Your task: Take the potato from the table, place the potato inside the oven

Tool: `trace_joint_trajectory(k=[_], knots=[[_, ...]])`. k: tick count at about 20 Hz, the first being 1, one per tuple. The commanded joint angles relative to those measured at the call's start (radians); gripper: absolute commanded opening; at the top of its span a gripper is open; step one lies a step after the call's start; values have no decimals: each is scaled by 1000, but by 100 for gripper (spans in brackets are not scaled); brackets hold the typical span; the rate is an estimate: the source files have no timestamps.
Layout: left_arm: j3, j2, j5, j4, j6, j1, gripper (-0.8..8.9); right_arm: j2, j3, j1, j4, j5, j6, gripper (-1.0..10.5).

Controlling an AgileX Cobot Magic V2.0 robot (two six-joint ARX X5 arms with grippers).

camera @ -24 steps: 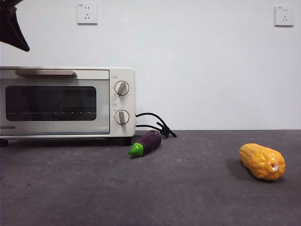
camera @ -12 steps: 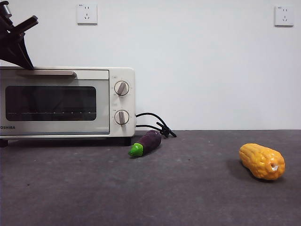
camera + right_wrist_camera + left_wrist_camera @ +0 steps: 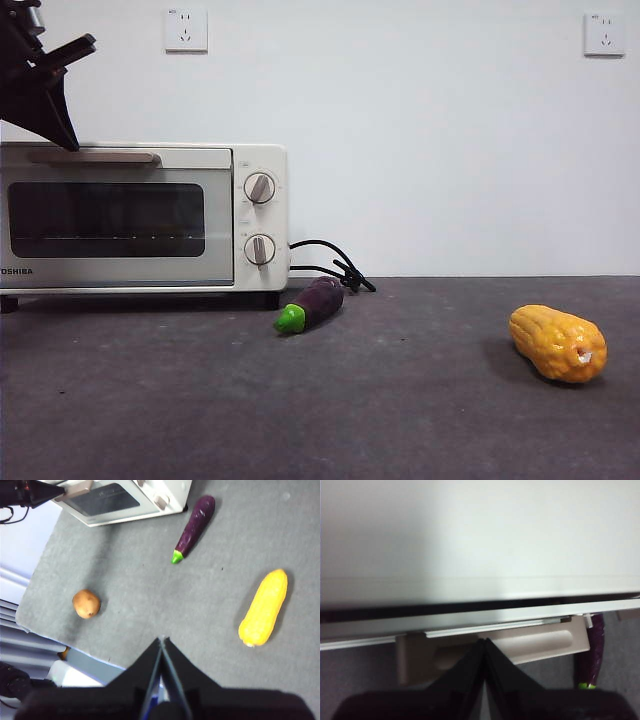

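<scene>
Cream-white and boxy, the oven (image 3: pixel 140 218) stood on the dark grey, faintly mottled matte surface (image 3: pixel 400 420), its dark glass door slightly open under a beige bar handle (image 3: pixel 95 157), two round knobs (image 3: pixel 259 188) to the side and a black cord (image 3: pixel 330 262) looping out beside it. The left gripper (image 3: pixel 483 642) hung just above that handle, its black jaws pressed together into a wedge. The right gripper (image 3: pixel 162 641) hovered high over the surface, jaws likewise closed to a point. The potato (image 3: pixel 86 603), smooth, round-oval and orange-brown, lay alone near the surface's edge, well apart from the oven. A glossy purple eggplant (image 3: pixel 311 304) with a green cap lay just beside the oven's corner, and a bumpy yellow corn cob (image 3: pixel 556 343) lay well apart from it.
</scene>
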Motion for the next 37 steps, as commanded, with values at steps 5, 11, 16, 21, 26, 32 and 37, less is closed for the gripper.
trace_joint_trajectory(k=[5, 11, 16, 21, 26, 32, 37], knots=[[-21, 23, -92, -101, 31, -63, -6, -34, 4, 1, -65, -2, -60, 1], [-21, 23, -171, -146, 57, -118, -6, -83, 4, 1, -88, 1, -60, 1], [-21, 23, -207, -172, 61, -142, -6, -114, 4, 1, -159, 5, -71, 1], [-21, 23, -266, -226, 84, -146, -6, -150, 4, 1, -160, 8, -63, 1], [-22, 23, -275, -250, 86, -146, -6, -153, 4, 1, -160, 8, -60, 1], [-55, 23, -329, -302, 103, -155, -6, -153, 4, 1, -160, 8, -61, 1], [-163, 23, -330, -245, 103, -157, -6, -153, 4, 1, -160, 8, -61, 1]])
